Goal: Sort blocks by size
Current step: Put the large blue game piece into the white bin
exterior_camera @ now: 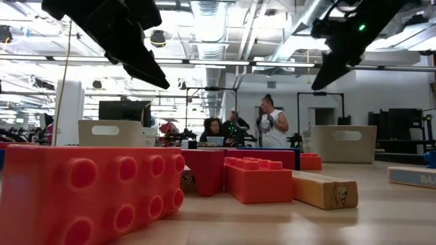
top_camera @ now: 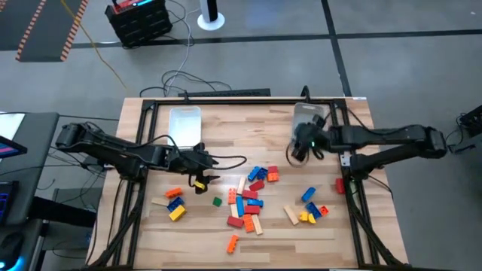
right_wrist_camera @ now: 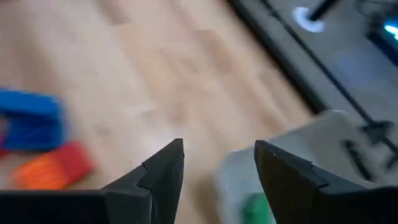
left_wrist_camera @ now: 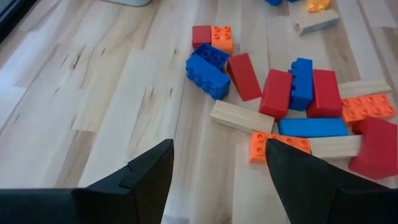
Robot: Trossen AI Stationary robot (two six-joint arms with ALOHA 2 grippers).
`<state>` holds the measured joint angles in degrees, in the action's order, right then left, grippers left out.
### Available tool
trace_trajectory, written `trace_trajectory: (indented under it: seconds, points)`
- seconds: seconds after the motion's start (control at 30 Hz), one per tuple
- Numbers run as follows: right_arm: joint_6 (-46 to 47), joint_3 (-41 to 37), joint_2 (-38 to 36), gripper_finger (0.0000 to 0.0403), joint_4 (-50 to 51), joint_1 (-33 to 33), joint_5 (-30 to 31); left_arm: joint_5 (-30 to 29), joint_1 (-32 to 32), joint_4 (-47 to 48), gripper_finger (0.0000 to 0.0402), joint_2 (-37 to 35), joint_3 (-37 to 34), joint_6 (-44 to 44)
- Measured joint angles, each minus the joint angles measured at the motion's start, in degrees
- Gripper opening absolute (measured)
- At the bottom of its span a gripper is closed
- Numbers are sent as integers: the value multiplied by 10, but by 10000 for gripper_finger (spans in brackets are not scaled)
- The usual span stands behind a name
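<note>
right gripper (right_wrist_camera: 217, 165) gapes empty over the right bin (right_wrist_camera: 311, 162); the green block (right_wrist_camera: 256, 208) beneath may bounce out. left gripper (left_wrist_camera: 217, 171) hangs wide, empty.

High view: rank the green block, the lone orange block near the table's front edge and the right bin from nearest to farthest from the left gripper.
1. Green block, just right of the left gripper, toward the front.
2. Lone orange block, near the front edge.
3. Right bin, back right, under the right arm.
</note>
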<state>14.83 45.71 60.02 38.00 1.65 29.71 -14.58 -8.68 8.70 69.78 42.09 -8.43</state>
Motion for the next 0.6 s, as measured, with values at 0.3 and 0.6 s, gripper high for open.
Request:
trace_trajectory:
  seconds: [0.3, 0.6]
  points:
    - [151, 0, 69, 225, 7, -206, -35, -31, -29, 0, 248, 0, 0, -7]
    - [299, 0, 164, 225, 59, -310, -126, -31, -29, 6, 248, 0, 0, -15]
